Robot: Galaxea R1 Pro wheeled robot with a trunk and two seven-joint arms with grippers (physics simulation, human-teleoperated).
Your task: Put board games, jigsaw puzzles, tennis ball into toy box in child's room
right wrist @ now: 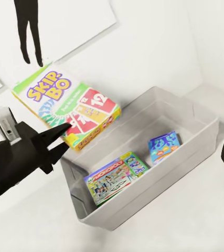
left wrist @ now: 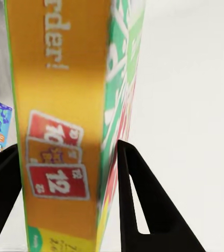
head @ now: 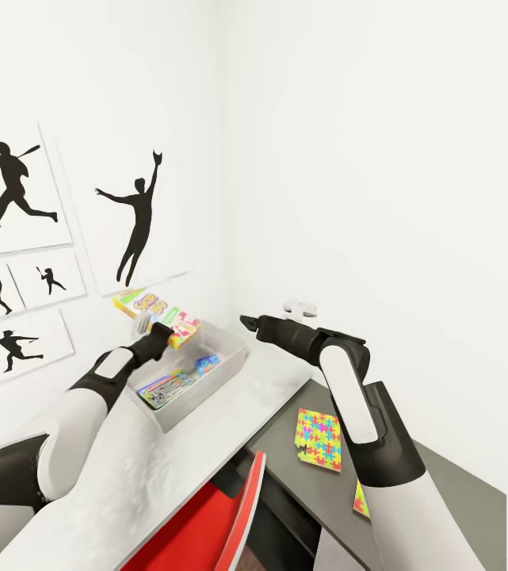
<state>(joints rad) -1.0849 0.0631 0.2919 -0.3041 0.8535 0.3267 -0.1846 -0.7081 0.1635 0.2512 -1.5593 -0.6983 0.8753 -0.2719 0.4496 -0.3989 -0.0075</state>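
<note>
The left gripper (head: 155,333) is clamped on the Skip-Bo box (head: 158,314), holding it just above the toy box (head: 230,366) near its back rim. The box's long axis runs crosswise to the fingers; the bin's open floor sits below and ahead of them. Two games (right wrist: 117,176) already lie inside. The right gripper (head: 247,321) hangs open beside the bin. Both jigsaw puzzles (head: 319,438) wait on the dark table (head: 444,476) by the white wall.

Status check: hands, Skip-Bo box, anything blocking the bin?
Left hand shut on Skip-Bo box, held above toy box rim. Right hand empty beside bin, state unclear. Two games already inside; drop path clear.
</note>
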